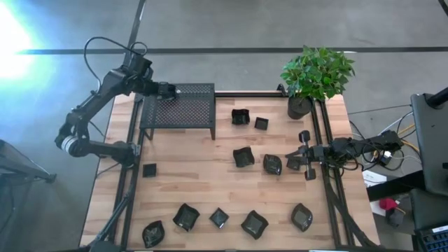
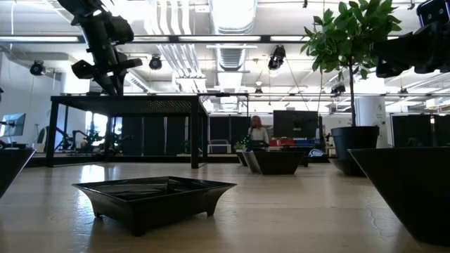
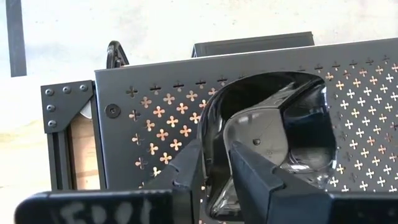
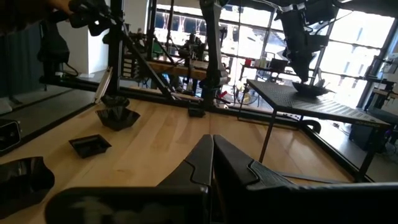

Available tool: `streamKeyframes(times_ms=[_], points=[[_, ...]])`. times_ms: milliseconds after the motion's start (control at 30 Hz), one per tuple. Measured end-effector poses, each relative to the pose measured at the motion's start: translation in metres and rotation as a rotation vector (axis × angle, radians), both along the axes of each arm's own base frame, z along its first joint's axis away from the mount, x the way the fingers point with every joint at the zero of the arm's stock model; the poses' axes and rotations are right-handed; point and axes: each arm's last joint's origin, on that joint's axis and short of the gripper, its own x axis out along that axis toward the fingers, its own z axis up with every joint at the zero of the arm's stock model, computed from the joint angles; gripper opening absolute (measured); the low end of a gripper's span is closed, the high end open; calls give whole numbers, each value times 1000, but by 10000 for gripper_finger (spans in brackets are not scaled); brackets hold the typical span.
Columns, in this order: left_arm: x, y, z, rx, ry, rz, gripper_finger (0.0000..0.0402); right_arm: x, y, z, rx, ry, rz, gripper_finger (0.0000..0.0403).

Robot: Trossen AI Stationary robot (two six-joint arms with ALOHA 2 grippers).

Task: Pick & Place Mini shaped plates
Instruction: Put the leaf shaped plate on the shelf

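Note:
My left gripper reaches over the black perforated stand at the table's far left and is opening to let go of one glossy black mini plate. From the right wrist view that plate sits at the stand's top surface. My right gripper hovers shut and empty at the table's right side, fingers pointing toward the left, next to a mini plate. Several more mini plates lie on their bases on the wood, such as near the middle, at the far middle and along the near edge. My left gripper has its fingers open around the mini plate's rim, on the side nearest the wrist. The rim is loose between the parted fingers, with one finger inside the dish and the other finger outside. The fingers come from above, slanting down. The plate's base is at the stand's perforated top; whether it rests there I cannot tell.
A potted green plant stands at the far right corner. Black frame rails run along the left and right table edges. In the low view one square plate sits close to the camera. Bare wood lies between the stand and the near row of plates.

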Motion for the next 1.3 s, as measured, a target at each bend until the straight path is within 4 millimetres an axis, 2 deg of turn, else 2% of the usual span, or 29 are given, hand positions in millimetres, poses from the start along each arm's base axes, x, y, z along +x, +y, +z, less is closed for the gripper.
streamKeyframes(times_ms=[100, 300, 533, 767, 900, 1300], points=[[0, 0, 3, 11, 4, -19, 78, 0, 0, 0, 0, 0, 0, 8], [1, 0, 22, 80, 21, -94, 78, 0, 0, 0, 0, 0, 0, 8], [20, -11, 23, 104, 74, -309, 78, 0, 0, 0, 0, 0, 0, 8], [24, -24, 16, 37, 167, -372, 78, 0, 0, 0, 0, 0, 0, 8], [22, -23, 10, 40, 235, -341, 78, 0, 0, 0, 0, 0, 0, 8], [23, -22, -16, 7, 262, -349, 78, 0, 0, 0, 0, 0, 0, 8]])
